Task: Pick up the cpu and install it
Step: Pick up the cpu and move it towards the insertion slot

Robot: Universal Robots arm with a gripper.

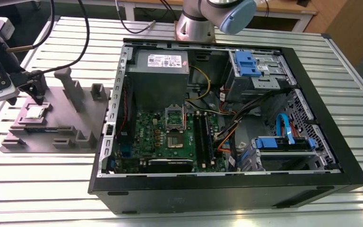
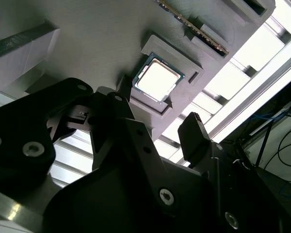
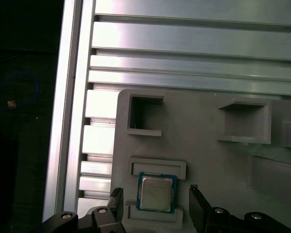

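Note:
The cpu (image 1: 35, 112) is a small square chip with a silvery top. It lies flat in a shallow pocket of the grey plastic block (image 1: 74, 127) at the exterior view's left. My gripper (image 1: 34, 94) hangs just above it, open, with nothing between its fingers. In both wrist views the black fingers (image 3: 198, 206) stand on either side of the cpu (image 3: 156, 192), apart from it. The second wrist view shows the cpu (image 2: 157, 79) beyond the gripper (image 2: 157, 116). The motherboard (image 1: 156, 127) lies in the open computer case, its socket (image 1: 174, 140) uncovered with the metal frame (image 1: 175, 116) raised.
The black case (image 1: 232, 189) has tall walls around the board. Inside are a power supply (image 1: 161, 64), blue drive brackets (image 1: 247, 64), memory slots (image 1: 203, 135) and loose cables (image 1: 232, 127). Upright posts (image 1: 68, 87) rise from the block beside the gripper. All rests on a slatted aluminium table (image 1: 43, 179).

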